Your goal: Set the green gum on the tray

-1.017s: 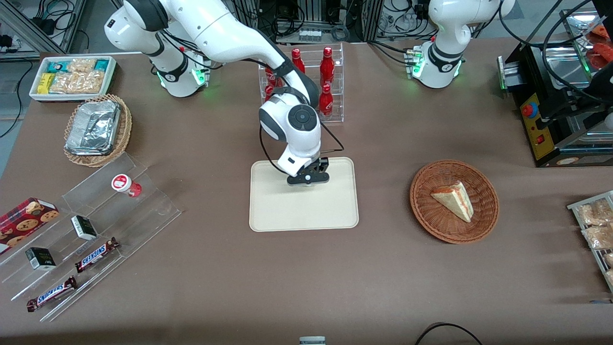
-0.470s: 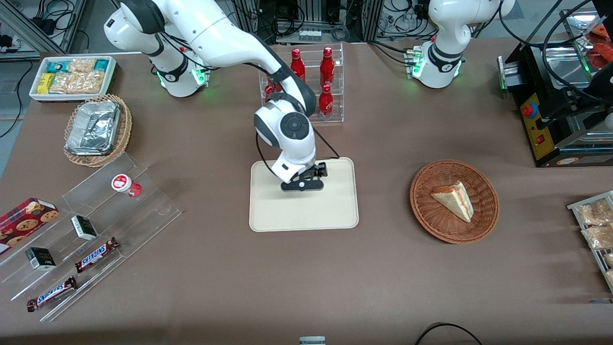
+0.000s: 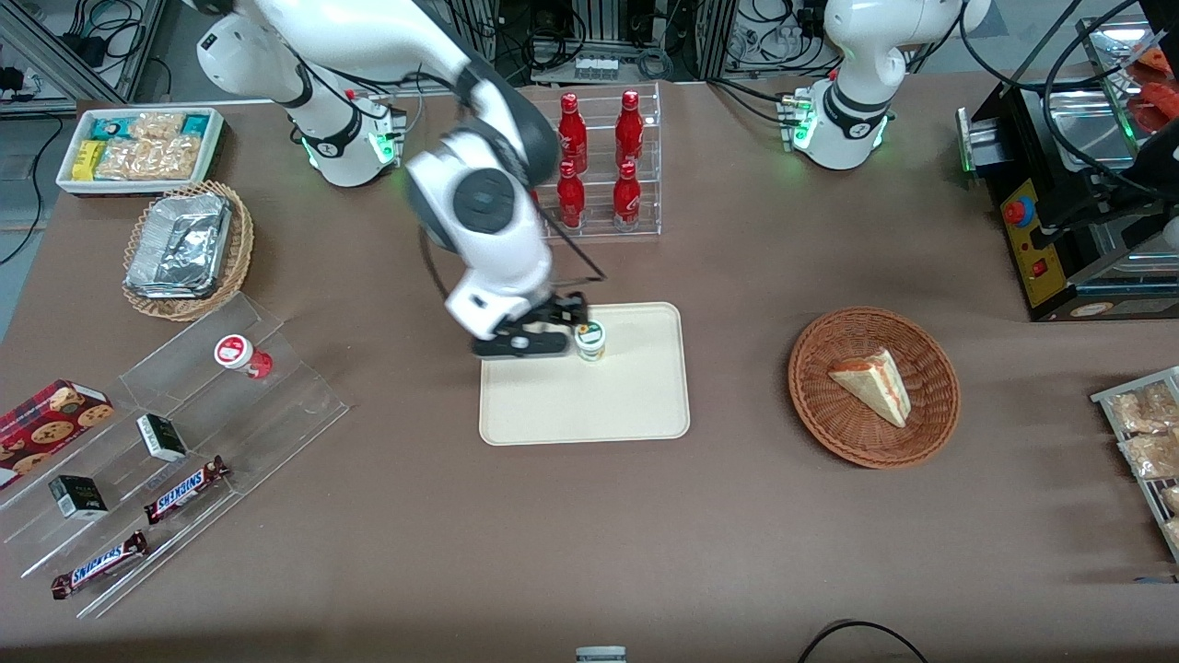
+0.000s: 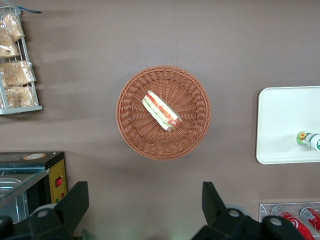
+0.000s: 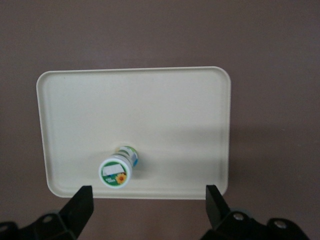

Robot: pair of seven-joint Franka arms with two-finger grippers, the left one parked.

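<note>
My gripper [image 3: 521,343] hangs above the tray's [image 3: 589,405] edge at the working-arm end, fingers [image 5: 80,207] spread wide with nothing between them (in my wrist view the two black tips stand well apart, past the tray's rim). The green gum [image 3: 589,340] stands upright on the tray, just beside my gripper and clear of it, close to the tray's edge that lies farther from the front camera, its white lid with the green-yellow label facing up. The rest of the cream tray is bare, a broad flat patch nearer the front camera. Everything sits on a brown table [image 3: 516,534]. Toward the parked arm's end there is a round wicker basket [image 3: 921,433] with a wedge of sandwich [image 3: 872,384] in it, well apart from the tray. Farther from the front camera than the tray stands a clear rack of red bottles [image 3: 599,170], quite near my arm. Toward my own end a clear stepped stand [image 3: 276,405] carries a red-lidded bottle [image 3: 241,354], small boxes and chocolate bars, with open brown tabletop between it and the tray.
</note>
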